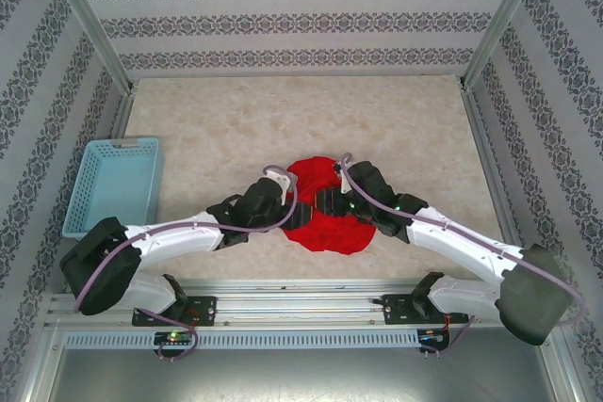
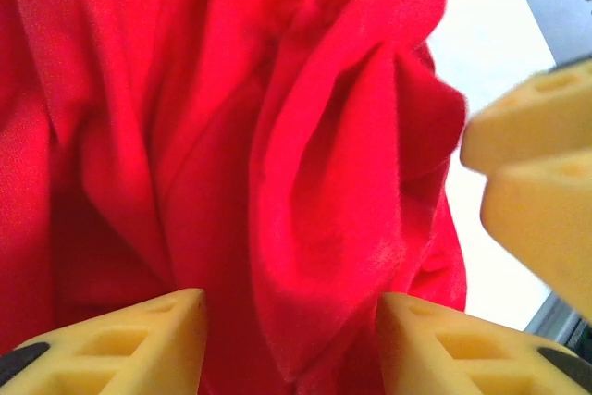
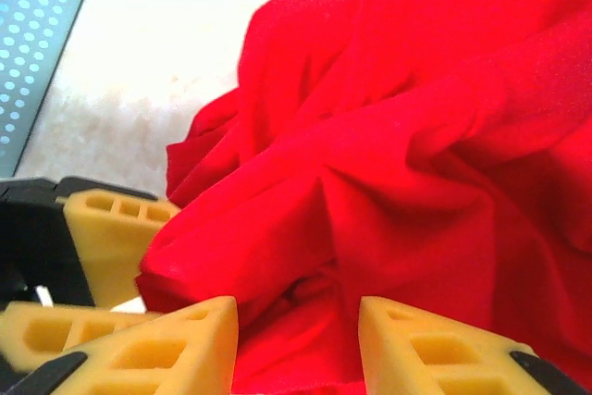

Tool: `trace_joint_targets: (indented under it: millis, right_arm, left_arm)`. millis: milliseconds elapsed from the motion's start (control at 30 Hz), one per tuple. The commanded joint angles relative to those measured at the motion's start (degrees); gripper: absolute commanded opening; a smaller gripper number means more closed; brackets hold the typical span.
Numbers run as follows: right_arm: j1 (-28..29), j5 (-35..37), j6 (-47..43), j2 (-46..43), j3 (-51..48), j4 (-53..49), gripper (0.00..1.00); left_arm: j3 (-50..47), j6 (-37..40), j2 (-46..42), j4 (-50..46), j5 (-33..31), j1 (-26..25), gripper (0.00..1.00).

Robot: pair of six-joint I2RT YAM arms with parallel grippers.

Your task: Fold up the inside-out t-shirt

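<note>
The inside-out t-shirt (image 1: 332,223) is a crumpled bright red heap on the table's near middle. Both grippers meet over its left part. My left gripper (image 1: 301,216) reaches in from the left, my right gripper (image 1: 328,202) from the right. In the left wrist view the left gripper (image 2: 291,335) stands open, and a thick red fold of the t-shirt (image 2: 324,201) lies loose in the gap. In the right wrist view the right gripper (image 3: 298,344) is open too, with bunched t-shirt (image 3: 388,136) cloth between its yellow fingers (image 3: 435,349). The two grippers are almost touching.
A light blue mesh basket (image 1: 115,184) stands at the table's left edge. Bare marbled tabletop (image 1: 283,120) lies behind and beside the shirt. Patterned walls and metal posts close in the back and sides. The arms' mounting rail (image 1: 301,308) runs along the near edge.
</note>
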Motion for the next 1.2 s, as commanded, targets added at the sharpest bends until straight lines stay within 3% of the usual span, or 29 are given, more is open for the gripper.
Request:
trace_joint_targets:
  millis: [0,233,567,733,1000,1167]
  right_arm:
    - [1.0,2.5,1.8,-0.9,-1.5,-2.2,0.40]
    - [3.0,2.7,3.7,-0.8,-2.0,-0.5,0.39]
    - [3.1,-1.3,5.3,3.0,-3.4,6.7,0.37]
    - [3.2,-2.3,3.6,6.2,-2.5,11.1,0.38]
    - [4.1,0.4,3.5,14.2,-6.6,15.5,0.38]
    - [5.3,2.7,3.9,14.7,-9.4,14.7,0.36]
  left_arm:
    - [3.8,2.3,-0.2,-3.4,-4.4,-0.4,0.50]
    - [5.9,3.6,2.2,-4.0,-3.8,-0.1,0.24]
    - [3.6,1.3,0.5,-3.3,-3.3,1.1,0.01]
    - [1.9,-3.6,-0.9,2.1,2.2,3.6,0.00]
    - [0.8,-6.7,-3.2,4.8,4.3,7.7,0.00]
    - [0.6,-6.2,-4.7,4.2,4.8,9.3,0.00]
